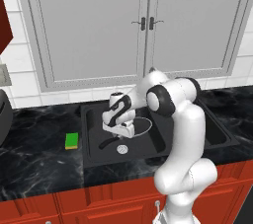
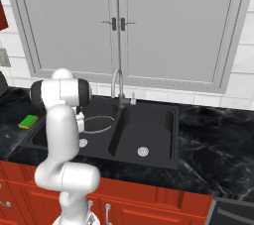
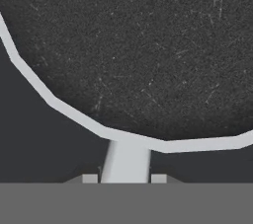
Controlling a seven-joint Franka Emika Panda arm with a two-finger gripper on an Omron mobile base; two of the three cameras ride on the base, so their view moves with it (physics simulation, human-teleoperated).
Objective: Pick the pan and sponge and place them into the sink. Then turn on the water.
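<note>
Gripping pan (image 3: 148,55) handle, over sink (image 1: 91,134).

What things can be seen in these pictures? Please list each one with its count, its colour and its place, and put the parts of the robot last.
pan: one, dark grey inside with a silver rim, in the left basin of the sink, under the hand.
pan handle: one, looks pale grey in the hand view, between the finger tips.
sponge: one, green over yellow, on the counter left of the sink.
sink: one, black, two basins, set in the counter.
drains: two, silver, one in each basin.
faucet: one, grey, curved, behind the sink.
counter: one, black marble.
cabinet doors: two, grey, above the sink.
lower cabinets: red, under the counter.
arm: one, white with dark joints.
gripper: one, shut on the pan handle.
</note>
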